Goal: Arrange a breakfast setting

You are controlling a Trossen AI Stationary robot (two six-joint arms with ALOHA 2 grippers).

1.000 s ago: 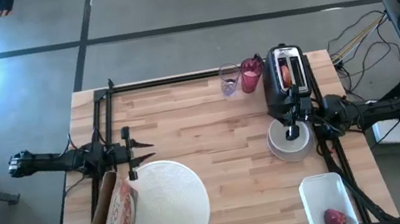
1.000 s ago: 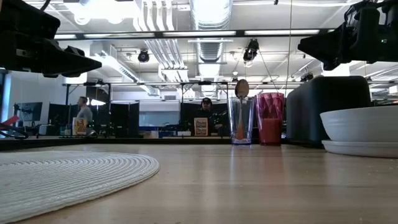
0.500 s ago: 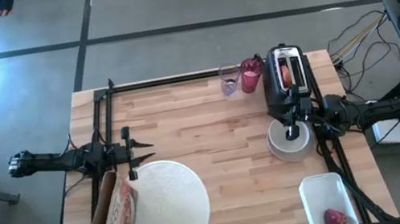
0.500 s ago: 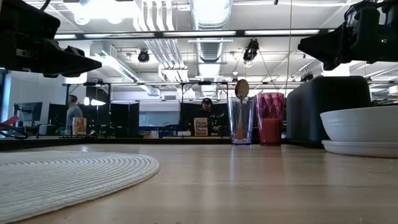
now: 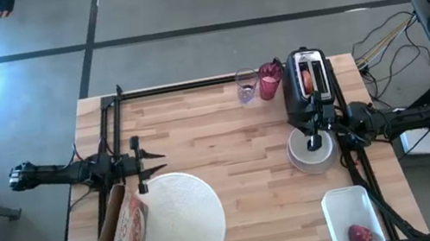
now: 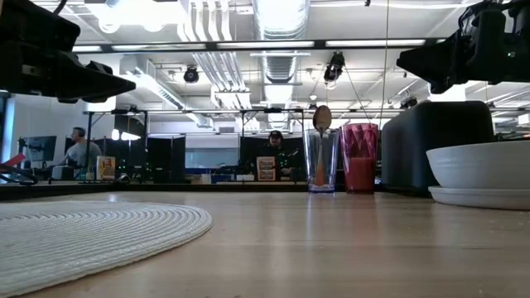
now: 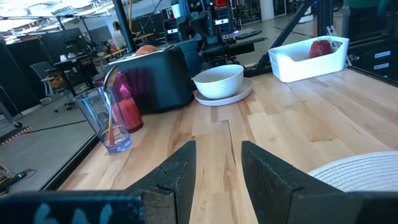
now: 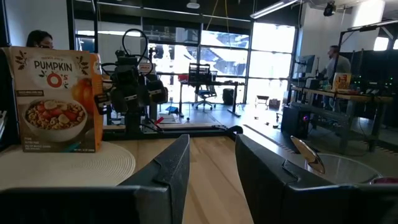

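The left end effector point(image 5: 141, 161) hangs over the left side of the wooden table point(image 5: 216, 129). Its two dark fingers point(image 7: 177, 171) have a gap between them, so it is open and holds nothing. Right beside it, toward the near edge of the table, lies a round white mat point(image 5: 177, 219). A cereal box point(image 5: 124, 232) stands touching the left side of that mat.

The right end effector point(image 5: 315, 132) hangs over the right side of the table. Its fingers point(image 8: 165, 165) are apart too, so it is open and empty. Just under it sits a small white bowl point(image 5: 311, 148) on a small grey plate point(image 6: 480, 197). The bowl and the plate touch.

Just past the right end effector, toward the far edge, stands a black toaster point(image 5: 307, 83). A bagel half point(image 5: 307, 79) sticks up from its slot. Next to the toaster stands a pink tumbler point(image 5: 270, 80). Next to that is a clear glass point(image 5: 246, 86) with an orange-handled spoon point(image 6: 321, 145) standing in it.

Near the right end effector, at the near right corner of the table, sits a white tray point(image 5: 354, 218). A red apple point(image 5: 359, 235) lies inside it.

Far off in the room a person point(image 6: 79, 149) sits at a desk.
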